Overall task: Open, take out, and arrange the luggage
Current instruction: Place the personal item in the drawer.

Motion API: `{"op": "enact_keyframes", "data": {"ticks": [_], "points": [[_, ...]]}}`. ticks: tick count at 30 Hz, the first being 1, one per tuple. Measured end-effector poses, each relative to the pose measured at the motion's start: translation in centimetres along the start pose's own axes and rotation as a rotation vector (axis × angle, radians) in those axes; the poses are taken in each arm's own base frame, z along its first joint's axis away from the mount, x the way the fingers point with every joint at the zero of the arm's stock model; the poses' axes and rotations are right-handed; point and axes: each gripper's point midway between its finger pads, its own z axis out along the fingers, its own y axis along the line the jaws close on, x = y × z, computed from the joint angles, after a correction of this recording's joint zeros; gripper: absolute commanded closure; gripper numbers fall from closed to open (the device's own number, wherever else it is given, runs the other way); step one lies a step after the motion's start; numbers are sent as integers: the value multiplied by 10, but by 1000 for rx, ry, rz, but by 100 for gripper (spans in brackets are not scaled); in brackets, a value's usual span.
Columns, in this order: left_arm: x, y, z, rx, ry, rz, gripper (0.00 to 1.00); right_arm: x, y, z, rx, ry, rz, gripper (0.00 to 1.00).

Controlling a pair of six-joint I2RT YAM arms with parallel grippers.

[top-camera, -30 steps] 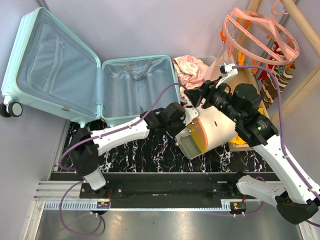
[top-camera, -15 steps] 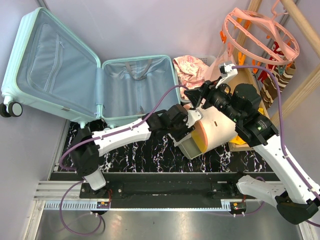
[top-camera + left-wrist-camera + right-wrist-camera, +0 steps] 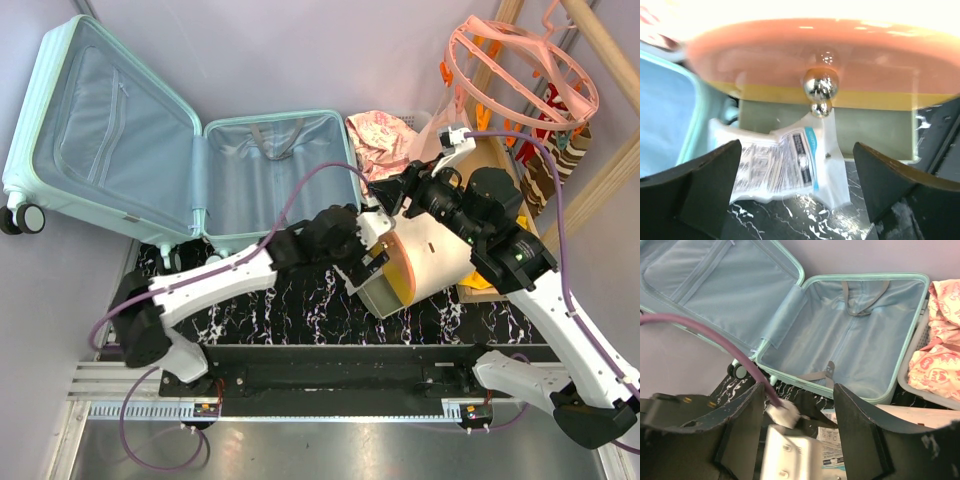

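Note:
The luggage (image 3: 270, 170) lies open at the back left, its lid (image 3: 110, 130) leaning on the wall and its grey-blue lining (image 3: 860, 340) bare. My left gripper (image 3: 378, 250) is open in front of the orange end (image 3: 815, 55) of a cream cylinder (image 3: 430, 255), just short of its chrome knob (image 3: 821, 85). A white printed packet (image 3: 785, 165) hangs from the knob over the black marble table, ahead of the wide left gripper (image 3: 797, 180). My right gripper (image 3: 385, 192) hangs open above the left wrist, with nothing held in the right gripper (image 3: 797, 405).
A white basket of pink clothes (image 3: 385, 140) stands right of the luggage. A pink round hanger (image 3: 520, 65) and wooden poles (image 3: 600, 40) fill the back right. The left arm's purple cable (image 3: 715, 337) crosses the right wrist view. The packet (image 3: 834, 445) shows there too.
The left gripper's jaws have gone from nearly shut to wide open at the cylinder's orange end, and the left arm's lower part has swung leftward. The right arm has not moved.

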Motion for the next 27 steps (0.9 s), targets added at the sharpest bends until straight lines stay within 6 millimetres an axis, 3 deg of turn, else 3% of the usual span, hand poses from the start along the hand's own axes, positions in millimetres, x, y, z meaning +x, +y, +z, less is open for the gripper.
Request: {"op": "enact_keyframes", "data": {"ticks": [5, 8, 12, 15, 17, 20, 24, 27], "points": [[-34, 6, -47, -21, -186, -15, 1, -4, 2, -6, -4, -13, 3, 38], [-41, 13, -74, -61, -266, -37, 1, -5, 2, -12, 1, -15, -8, 39], [-16, 33, -107, -144, -308, -134, 1, -4, -1, -19, 20, 8, -40, 46], [17, 70, -138, -264, -335, -282, 1, 1, 8, -7, 7, 64, -64, 45], [35, 94, -164, -359, -369, -384, 1, 23, 27, 7, -26, 129, -100, 45], [52, 116, -201, -465, -442, -500, 1, 83, 47, 26, -45, 293, -165, 45], [63, 134, -238, -569, -523, -598, 1, 174, 27, 40, 60, 532, -290, 45], [70, 135, -236, -573, -513, -628, 1, 204, 12, 37, 123, 622, -385, 43]]}}
